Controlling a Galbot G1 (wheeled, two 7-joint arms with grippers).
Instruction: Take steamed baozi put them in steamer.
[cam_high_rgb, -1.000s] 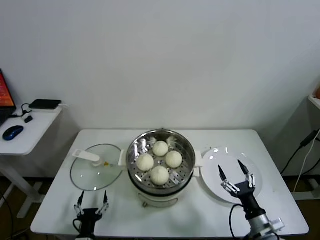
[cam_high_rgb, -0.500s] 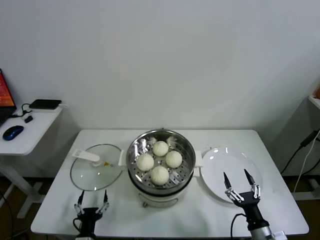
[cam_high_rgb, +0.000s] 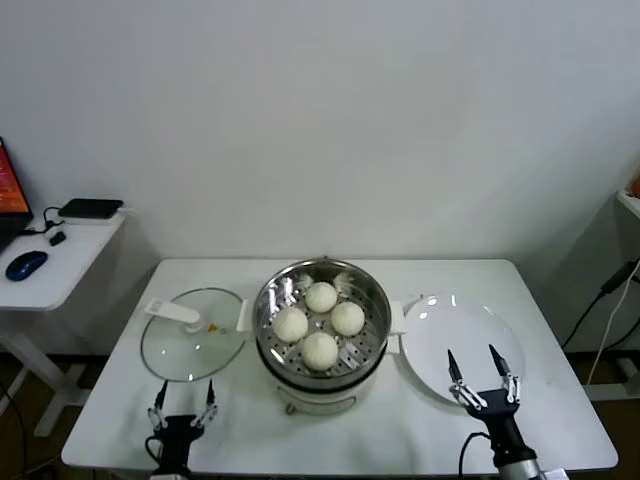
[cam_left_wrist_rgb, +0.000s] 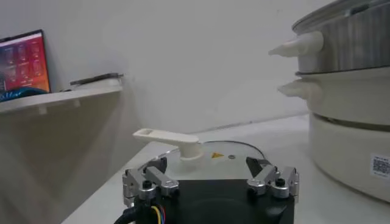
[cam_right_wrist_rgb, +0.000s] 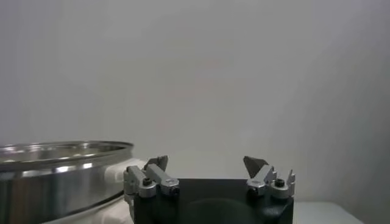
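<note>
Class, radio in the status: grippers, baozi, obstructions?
Left gripper open, parked near table edge. Right gripper open, empty, over white plate. Four baozi in steamer. Nothing blocking.

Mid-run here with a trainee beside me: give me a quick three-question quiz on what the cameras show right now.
1. How many steamed baozi lie in the steamer?
2. True or false: the glass lid sits on the steamer.
3. Which is right about the right gripper? A: shut on a bun. B: open and empty over the near edge of the white plate. C: inside the steamer.

Key
1. Four, all on the perforated tray.
2. False: it lies flat on the table on the steamer's left; the left gripper stands open just in front of it.
3. B.
</note>
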